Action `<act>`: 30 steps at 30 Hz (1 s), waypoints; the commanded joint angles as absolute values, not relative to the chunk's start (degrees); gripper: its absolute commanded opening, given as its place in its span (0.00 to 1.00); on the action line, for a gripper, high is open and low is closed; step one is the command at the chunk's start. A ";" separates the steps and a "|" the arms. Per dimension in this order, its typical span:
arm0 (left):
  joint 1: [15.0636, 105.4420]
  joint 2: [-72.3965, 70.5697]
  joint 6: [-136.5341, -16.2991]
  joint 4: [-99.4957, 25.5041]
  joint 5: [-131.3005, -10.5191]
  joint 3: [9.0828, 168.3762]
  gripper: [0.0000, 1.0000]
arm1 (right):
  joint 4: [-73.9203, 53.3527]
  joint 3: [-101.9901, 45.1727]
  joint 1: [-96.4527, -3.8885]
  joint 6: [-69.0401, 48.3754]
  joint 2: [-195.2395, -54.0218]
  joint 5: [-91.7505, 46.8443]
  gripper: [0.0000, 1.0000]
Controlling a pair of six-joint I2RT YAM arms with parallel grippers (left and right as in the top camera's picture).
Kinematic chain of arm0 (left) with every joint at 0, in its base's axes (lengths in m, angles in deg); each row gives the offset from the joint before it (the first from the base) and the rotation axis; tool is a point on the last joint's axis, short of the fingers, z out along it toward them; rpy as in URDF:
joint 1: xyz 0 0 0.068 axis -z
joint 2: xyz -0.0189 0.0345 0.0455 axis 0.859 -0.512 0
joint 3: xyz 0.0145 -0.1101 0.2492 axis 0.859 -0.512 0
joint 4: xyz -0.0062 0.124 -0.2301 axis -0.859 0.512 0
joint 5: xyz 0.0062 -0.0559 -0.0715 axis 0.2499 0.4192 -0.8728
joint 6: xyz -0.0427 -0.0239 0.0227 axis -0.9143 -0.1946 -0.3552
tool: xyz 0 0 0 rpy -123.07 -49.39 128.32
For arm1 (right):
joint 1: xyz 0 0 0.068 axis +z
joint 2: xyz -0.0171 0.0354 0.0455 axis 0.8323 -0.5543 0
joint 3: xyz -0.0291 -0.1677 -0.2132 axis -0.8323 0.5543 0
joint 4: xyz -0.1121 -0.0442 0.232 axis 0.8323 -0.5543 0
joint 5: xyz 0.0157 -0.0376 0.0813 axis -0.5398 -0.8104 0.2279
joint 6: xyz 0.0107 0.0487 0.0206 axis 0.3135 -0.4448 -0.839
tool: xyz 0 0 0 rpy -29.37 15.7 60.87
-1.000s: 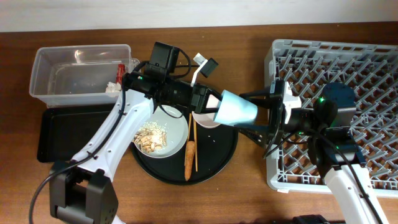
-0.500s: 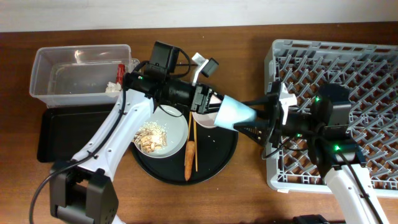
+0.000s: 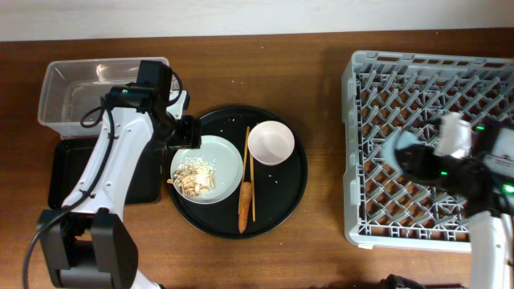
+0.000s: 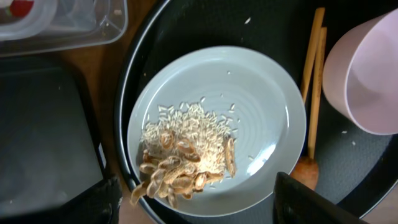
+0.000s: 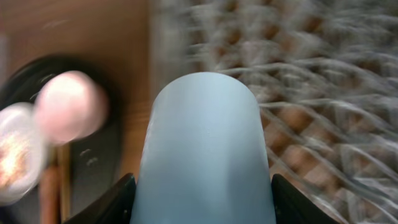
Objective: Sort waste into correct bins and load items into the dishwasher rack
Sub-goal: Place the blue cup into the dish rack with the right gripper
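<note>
The pale plate [image 3: 217, 160] holding beige food scraps [image 3: 193, 178] lies on the round black tray, with the white bowl [image 3: 271, 142], chopsticks [image 3: 250, 168] and orange stick [image 3: 244, 197] beside it. My left gripper [image 3: 185, 136] hovers over the plate's left part [image 4: 261, 106], open and empty [image 4: 199, 208]. My right gripper [image 5: 204, 202] is shut on the light-blue cup [image 5: 204, 143], its fingers [image 5: 121, 199] pressed to both sides. In the overhead view that arm is a blur above the dishwasher rack [image 3: 401, 96]. A bit of red wrapper [image 4: 20, 6] shows inside the clear tub [image 4: 74, 25].
The clear tub [image 3: 72, 76] stands at the back left, with the shallow black tray [image 3: 76, 172] just in front of it. The round black tray [image 3: 281, 193] sits mid-table. The rack fills the right side, its near-left corner [image 3: 357, 233] by the table's front.
The left gripper opened, let go of the cup and drew back left over the plate. The right gripper closed on the cup and swung it right, over the rack.
</note>
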State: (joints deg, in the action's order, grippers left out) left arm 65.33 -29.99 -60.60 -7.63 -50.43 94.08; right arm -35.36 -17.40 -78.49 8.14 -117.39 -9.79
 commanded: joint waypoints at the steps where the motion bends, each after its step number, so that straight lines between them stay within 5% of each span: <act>1: 65.05 -28.44 -60.30 -7.67 -49.45 94.37 0.78 | -36.89 -19.48 -86.09 3.48 -117.17 -23.47 0.55; 10: 65.05 -28.44 -60.28 -7.72 -49.47 94.35 0.79 | -34.67 -19.48 -101.74 -4.30 -131.72 -29.57 0.57; 12: 65.05 -28.44 -60.28 -7.70 -49.47 94.35 0.79 | -34.08 -19.48 -101.72 -4.50 -134.13 -29.46 0.67; 14: 65.05 -28.44 -60.28 -7.70 -49.47 94.35 0.79 | -33.97 -19.48 -101.74 -4.47 -135.68 -27.36 0.99; 22: 65.05 -28.44 -60.30 -7.46 -49.49 94.35 0.83 | -34.29 -22.80 -101.41 -2.68 -133.28 -10.73 0.98; 26: 65.05 -28.44 -60.30 -7.48 -49.47 94.35 0.87 | -35.82 -28.24 -91.36 4.27 -128.66 -3.10 0.99; 30: 65.05 -28.44 -60.30 -7.48 -49.49 94.35 0.96 | -34.34 -28.24 -66.14 9.60 -129.52 -2.97 0.89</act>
